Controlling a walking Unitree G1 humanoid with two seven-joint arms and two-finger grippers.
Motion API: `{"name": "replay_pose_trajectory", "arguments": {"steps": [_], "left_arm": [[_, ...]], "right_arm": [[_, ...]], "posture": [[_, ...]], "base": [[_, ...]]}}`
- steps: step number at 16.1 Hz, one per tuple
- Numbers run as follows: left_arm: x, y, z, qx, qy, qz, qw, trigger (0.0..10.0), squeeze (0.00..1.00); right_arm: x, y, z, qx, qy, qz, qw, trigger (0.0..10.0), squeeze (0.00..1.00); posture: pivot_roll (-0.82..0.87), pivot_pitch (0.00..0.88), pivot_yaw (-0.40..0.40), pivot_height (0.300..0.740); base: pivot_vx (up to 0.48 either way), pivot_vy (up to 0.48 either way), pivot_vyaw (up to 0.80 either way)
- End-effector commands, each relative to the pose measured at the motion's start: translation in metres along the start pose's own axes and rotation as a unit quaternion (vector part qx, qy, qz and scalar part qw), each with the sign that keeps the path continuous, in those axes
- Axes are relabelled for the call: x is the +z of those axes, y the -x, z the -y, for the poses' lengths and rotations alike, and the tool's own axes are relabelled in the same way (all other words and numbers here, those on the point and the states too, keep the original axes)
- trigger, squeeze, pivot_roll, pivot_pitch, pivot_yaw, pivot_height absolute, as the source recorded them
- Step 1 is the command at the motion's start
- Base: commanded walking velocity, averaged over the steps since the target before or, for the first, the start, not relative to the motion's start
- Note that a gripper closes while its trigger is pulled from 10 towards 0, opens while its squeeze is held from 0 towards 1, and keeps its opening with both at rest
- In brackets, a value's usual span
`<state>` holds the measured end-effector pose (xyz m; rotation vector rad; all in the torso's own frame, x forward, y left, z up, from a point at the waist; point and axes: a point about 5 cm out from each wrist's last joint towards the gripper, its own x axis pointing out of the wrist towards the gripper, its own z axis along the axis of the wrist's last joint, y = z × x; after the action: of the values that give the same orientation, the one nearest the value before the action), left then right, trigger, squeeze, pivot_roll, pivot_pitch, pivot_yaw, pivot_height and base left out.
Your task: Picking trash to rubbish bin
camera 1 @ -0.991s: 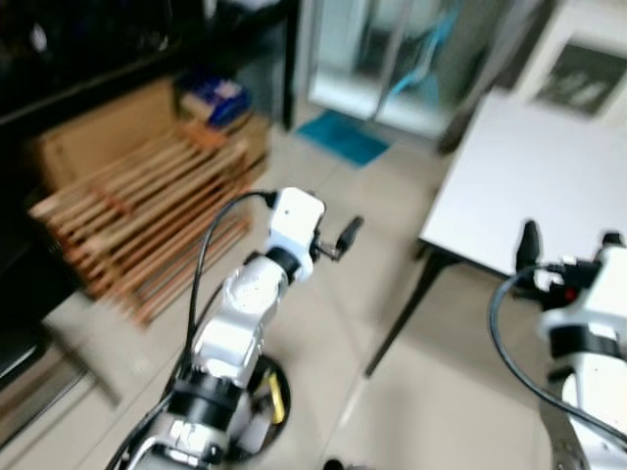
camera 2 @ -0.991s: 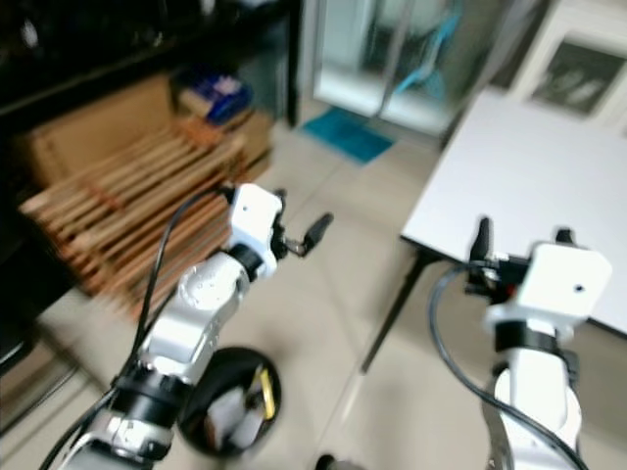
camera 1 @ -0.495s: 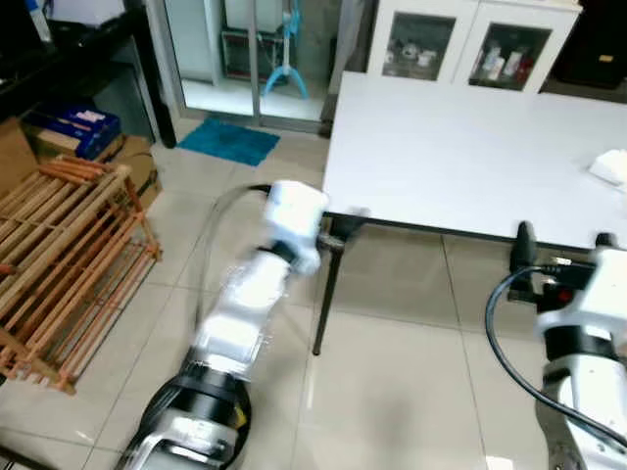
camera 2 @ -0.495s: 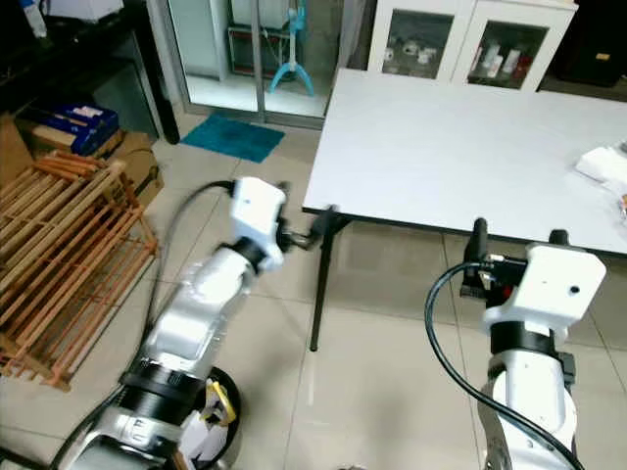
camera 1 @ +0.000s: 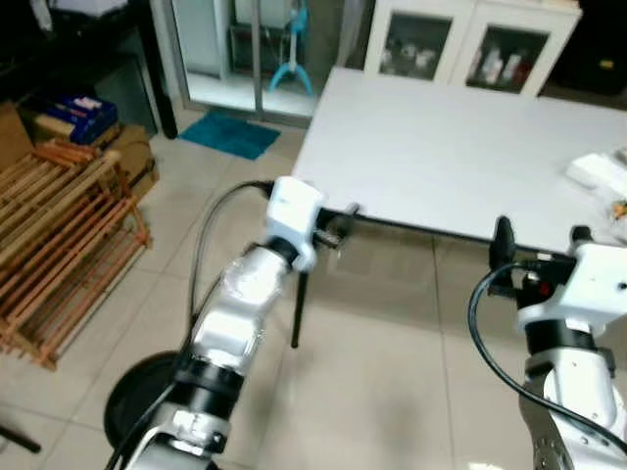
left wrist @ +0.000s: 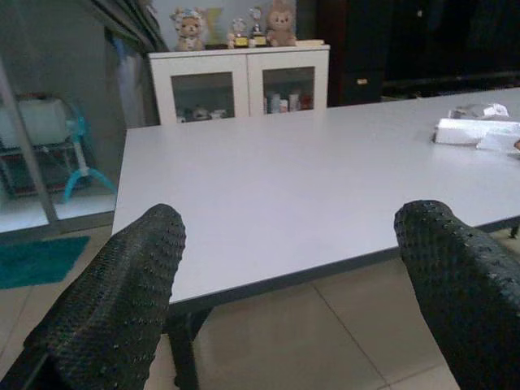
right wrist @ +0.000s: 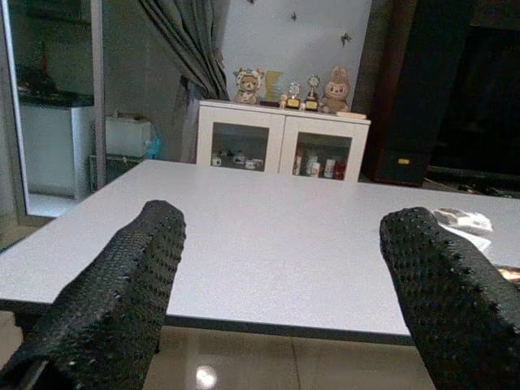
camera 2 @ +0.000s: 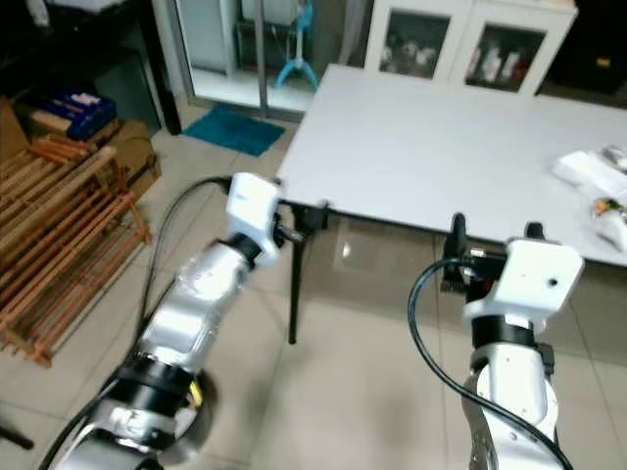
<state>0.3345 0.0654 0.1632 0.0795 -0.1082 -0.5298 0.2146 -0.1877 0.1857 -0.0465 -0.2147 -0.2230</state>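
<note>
On the far right of a white table (camera 1: 441, 147) lies trash: a flat white packet (camera 1: 600, 172) and small scraps beside it, also visible as the packet (left wrist: 475, 130) in the left wrist view. A black rubbish bin (camera 1: 132, 392) stands on the floor at my lower left. My left gripper (camera 1: 338, 227) is raised at the table's near left corner, open and empty. My right gripper (camera 1: 541, 240) is held up in front of the table's near edge, open and empty, well short of the trash.
A slatted wooden rack (camera 1: 59, 245) leans at the left, with a blue box (camera 1: 73, 113) behind it. A blue mat (camera 1: 230, 134) lies by the glass door. A white cabinet (camera 1: 470, 49) stands behind the table. A black table leg (camera 1: 297, 308) stands near my left arm.
The camera has swung from the rack toward the table, then shifted slightly right, bringing the trash into view. Both grippers stay raised and open.
</note>
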Motion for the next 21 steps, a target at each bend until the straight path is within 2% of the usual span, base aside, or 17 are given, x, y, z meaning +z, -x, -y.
{"name": "replay_pose_trajectory", "arguments": {"steps": [1,21], "left_arm": [[0.0021,-0.0039,0.0089,-0.014,-0.001,0.002,1.000,10.0,0.00],[-0.0016,-0.0066,0.0096,-0.015,-0.005,-0.010,1.000,10.0,0.00]], "right_arm": [[-0.0013,-0.0002,0.0048,-0.011,0.011,-0.005,1.000,10.0,0.00],[-0.0041,-0.0019,0.0004,-0.009,0.007,-0.006,1.000,10.0,0.00]], "posture": [[0.09,0.054,-0.039,0.740],[0.09,0.050,-0.032,0.740]], "base": [[0.000,-0.472,0.00],[0.000,-0.472,0.00]]}}
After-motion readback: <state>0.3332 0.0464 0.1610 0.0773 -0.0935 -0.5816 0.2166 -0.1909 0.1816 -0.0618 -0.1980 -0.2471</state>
